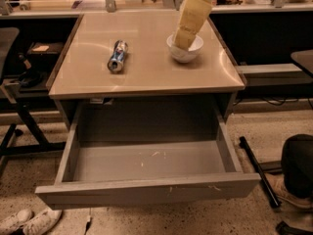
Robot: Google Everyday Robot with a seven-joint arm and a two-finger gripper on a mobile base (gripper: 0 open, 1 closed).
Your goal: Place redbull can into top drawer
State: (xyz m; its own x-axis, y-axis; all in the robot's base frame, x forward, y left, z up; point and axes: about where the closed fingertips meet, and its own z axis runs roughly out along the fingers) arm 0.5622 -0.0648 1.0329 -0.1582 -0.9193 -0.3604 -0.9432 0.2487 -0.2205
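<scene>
Redbull can (117, 56) lies on its side on the counter (156, 77), left of centre, one silver end facing the front edge, well apart from the hand. Hand (184, 38) hangs at the tip of the pale yellow arm (195, 9) that reaches down from the top, low over the white bowl (190, 56) on the counter's right half, hiding part of its rim; whether the hand is spread or closed cannot be told. Top drawer (146, 161) stands pulled out beneath the counter, grey floor showing pale scuffs.
</scene>
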